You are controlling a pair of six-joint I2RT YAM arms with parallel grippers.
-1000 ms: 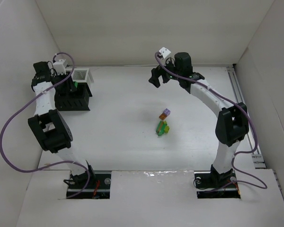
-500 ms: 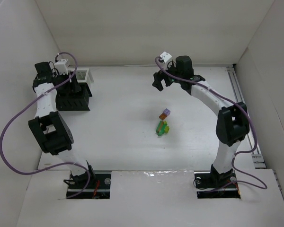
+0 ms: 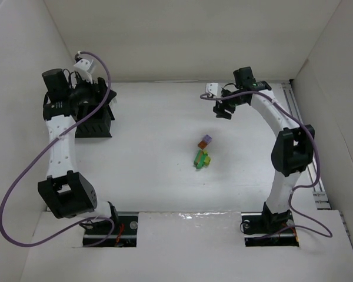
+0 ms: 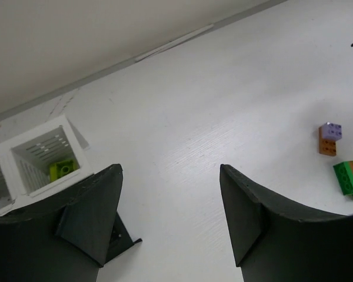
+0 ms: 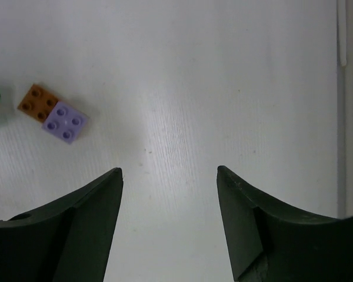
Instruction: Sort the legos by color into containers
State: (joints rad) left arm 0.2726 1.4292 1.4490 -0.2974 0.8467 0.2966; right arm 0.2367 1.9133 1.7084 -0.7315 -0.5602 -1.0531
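Note:
The legos lie mid-table in a small cluster: a lilac brick (image 3: 206, 139) touching an orange one (image 3: 202, 144), with a green brick (image 3: 199, 157) and a yellow-green one (image 3: 207, 159) just nearer. The black slatted rack (image 3: 97, 126) stands at the far left. Its white-rimmed compartments (image 4: 76, 138) show in the left wrist view, one holding a yellow-green brick (image 4: 62, 169). My left gripper (image 3: 100, 97) hovers over the rack, open and empty (image 4: 170, 170). My right gripper (image 3: 223, 109) is open and empty (image 5: 169, 170), behind and right of the lilac (image 5: 65, 122) and orange (image 5: 35, 101) bricks.
White walls close in the table on the left, back and right. A metal rail (image 3: 300, 117) runs along the right edge; the right wrist view (image 5: 341, 35) shows the back edge. The left arm's purple cable (image 3: 15, 176) loops out at the left.
My left arm has straightened up and its gripper has swung right over the rack. My right gripper has moved right and turned, away from the table's middle. The legos have not moved.

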